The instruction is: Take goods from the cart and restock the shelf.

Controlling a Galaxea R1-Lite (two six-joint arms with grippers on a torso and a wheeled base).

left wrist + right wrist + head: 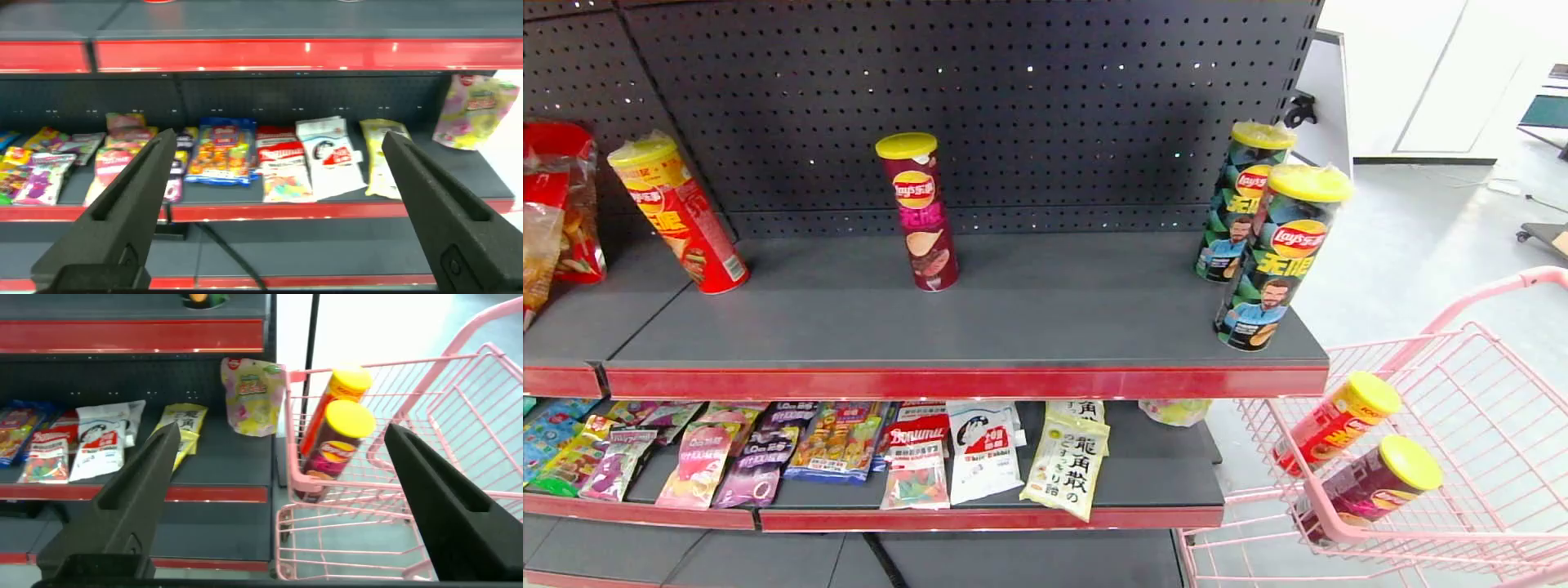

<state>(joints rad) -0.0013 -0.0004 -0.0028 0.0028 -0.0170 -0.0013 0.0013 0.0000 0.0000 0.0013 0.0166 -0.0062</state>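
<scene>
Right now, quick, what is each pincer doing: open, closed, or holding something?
The left pincer: open, holding nothing, facing the lower shelf.
The right pincer: open, holding nothing, by the cart.

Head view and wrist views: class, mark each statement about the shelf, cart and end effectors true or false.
1. A red can and a purple can lie in the pink cart. True.
2. The maroon can on the top shelf lies on its side. False: it stands upright.
3. The left end effector and the right end effector are both open and empty. True.
4. The pink cart stands at the top shelf's left end. False: it is at the right end.
</scene>
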